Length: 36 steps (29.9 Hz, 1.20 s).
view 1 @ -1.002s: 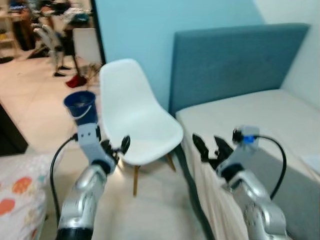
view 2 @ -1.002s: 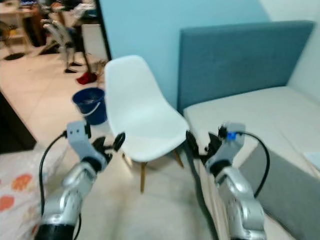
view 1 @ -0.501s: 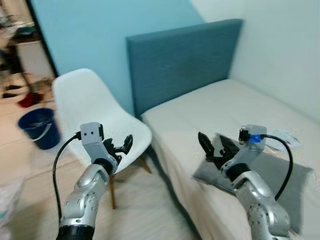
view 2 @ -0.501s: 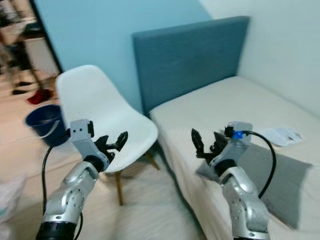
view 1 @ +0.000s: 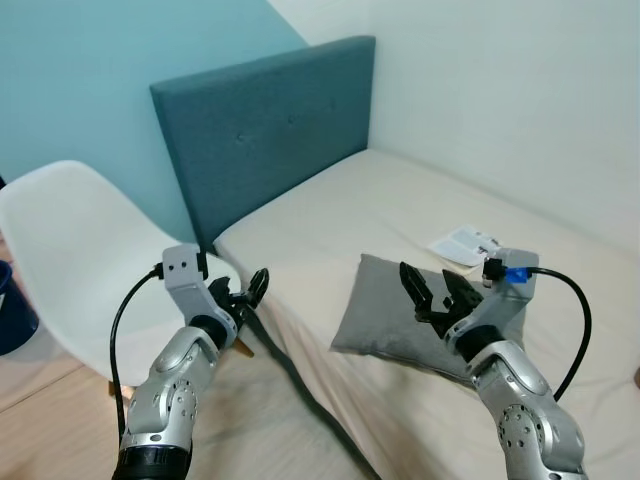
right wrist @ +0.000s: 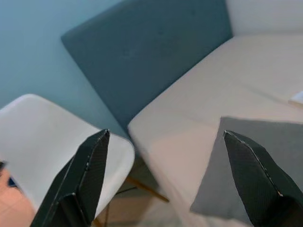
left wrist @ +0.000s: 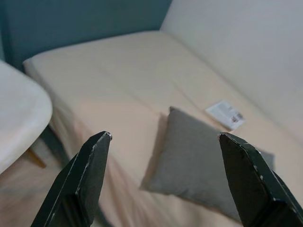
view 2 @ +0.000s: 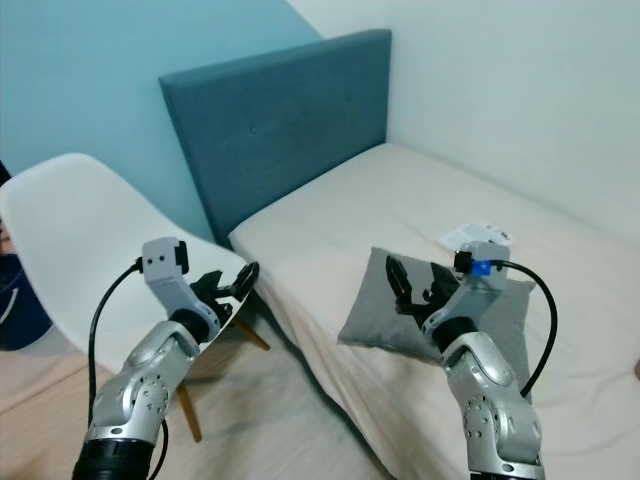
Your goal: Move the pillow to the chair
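Observation:
A grey pillow [view 1: 385, 315] lies flat on the beige bed [view 1: 330, 225], near its front edge. A white shell chair [view 1: 70, 255] stands on the floor left of the bed. My right gripper [view 1: 437, 293] hovers open high above the pillow's right part, fingers spread. My left gripper [view 1: 243, 297] is open in the air between the chair and the bed's edge. The left wrist view shows the pillow [left wrist: 201, 163] ahead between the two black fingers [left wrist: 87, 175]. In the right wrist view the pillow [right wrist: 236, 165] and the chair [right wrist: 52, 151] lie ahead.
A blue-grey upholstered headboard [view 1: 265, 125] backs the bed against a light blue wall. A white leaflet [view 1: 463, 243] lies on the bed behind the pillow. A dark blue bucket [view 1: 10, 310] stands at the far left on the wooden floor.
The camera has swung right: the chair and bucket slid to the left of the view, and the bed and pillow came to the middle. Both grippers stay open.

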Available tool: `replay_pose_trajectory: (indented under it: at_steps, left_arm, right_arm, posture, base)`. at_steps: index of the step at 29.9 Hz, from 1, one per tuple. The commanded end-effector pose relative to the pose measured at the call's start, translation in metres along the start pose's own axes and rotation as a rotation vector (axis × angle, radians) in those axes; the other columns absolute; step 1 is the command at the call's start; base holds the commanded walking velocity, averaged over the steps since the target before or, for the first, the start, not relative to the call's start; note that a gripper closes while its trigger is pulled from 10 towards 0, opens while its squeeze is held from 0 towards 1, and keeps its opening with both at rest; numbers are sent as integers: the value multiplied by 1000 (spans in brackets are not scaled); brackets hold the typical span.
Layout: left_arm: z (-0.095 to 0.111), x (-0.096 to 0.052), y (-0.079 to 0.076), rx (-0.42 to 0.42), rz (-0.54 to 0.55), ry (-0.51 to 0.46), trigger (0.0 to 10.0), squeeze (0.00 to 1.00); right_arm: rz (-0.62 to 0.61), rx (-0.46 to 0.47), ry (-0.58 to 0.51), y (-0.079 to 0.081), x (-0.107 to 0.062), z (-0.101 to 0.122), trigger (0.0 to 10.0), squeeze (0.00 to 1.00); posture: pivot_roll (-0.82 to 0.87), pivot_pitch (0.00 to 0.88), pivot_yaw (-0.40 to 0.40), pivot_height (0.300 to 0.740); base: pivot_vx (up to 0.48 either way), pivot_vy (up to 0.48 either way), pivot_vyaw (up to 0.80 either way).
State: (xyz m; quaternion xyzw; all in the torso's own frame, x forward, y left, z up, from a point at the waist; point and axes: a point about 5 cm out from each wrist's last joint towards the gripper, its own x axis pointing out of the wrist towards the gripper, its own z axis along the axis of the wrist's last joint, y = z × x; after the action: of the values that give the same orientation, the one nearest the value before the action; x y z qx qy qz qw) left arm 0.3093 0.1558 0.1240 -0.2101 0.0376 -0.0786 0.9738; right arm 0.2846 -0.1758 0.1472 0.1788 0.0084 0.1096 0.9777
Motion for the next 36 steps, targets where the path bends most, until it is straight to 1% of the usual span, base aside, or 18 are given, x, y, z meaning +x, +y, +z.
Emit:
replay_pose_trajectory:
  at_steps: [1, 12, 16, 23, 26, 35, 36]
  left_arm:
    - [-3, 0, 0, 10, 6, 11, 10000, 0]
    - [-3, 0, 0, 20, 13, 6, 10000, 0]
    - [-2, 1, 0, 20, 15, 4, 10000, 0]
    - [-1, 1, 1, 20, 19, 0, 10000, 0]
    - [-1, 1, 1, 20, 21, -1, 10000, 0]
    - [-2, 0, 3, 22, 27, -6, 10000, 0]
    - [-2, 0, 4, 23, 33, -9, 10000, 0]
  right_arm:
    - [-8, 14, 11, -2, 0, -1, 10000, 0]
    - [-8, 11, 12, -3, 0, -1, 10000, 0]
    - [-8, 11, 14, -3, 0, -1, 10000, 0]
    - [-5, 12, -4, -2, 1, 1, 10000, 0]
    - [-3, 12, 13, -2, 1, 0, 10000, 0]
    - [-7, 15, 23, -2, 1, -3, 10000, 0]
    - [-8, 15, 24, -2, 1, -3, 10000, 0]
  posture:
    - [-113, 22, 45, 740]
    - [-114, 27, 40, 740]
    - [-115, 28, 41, 740]
    - [-114, 29, 41, 740]
    - [-113, 26, 41, 740]
    - [-112, 12, 44, 740]
    - [-113, 12, 45, 740]
  base:
    - [0, 0, 0]
    - [0, 0, 0]
    - [0, 0, -800]
    - [0, 0, 0]
    - [0, 0, 0]
    - [0, 0, -800]
    - [0, 0, 0]
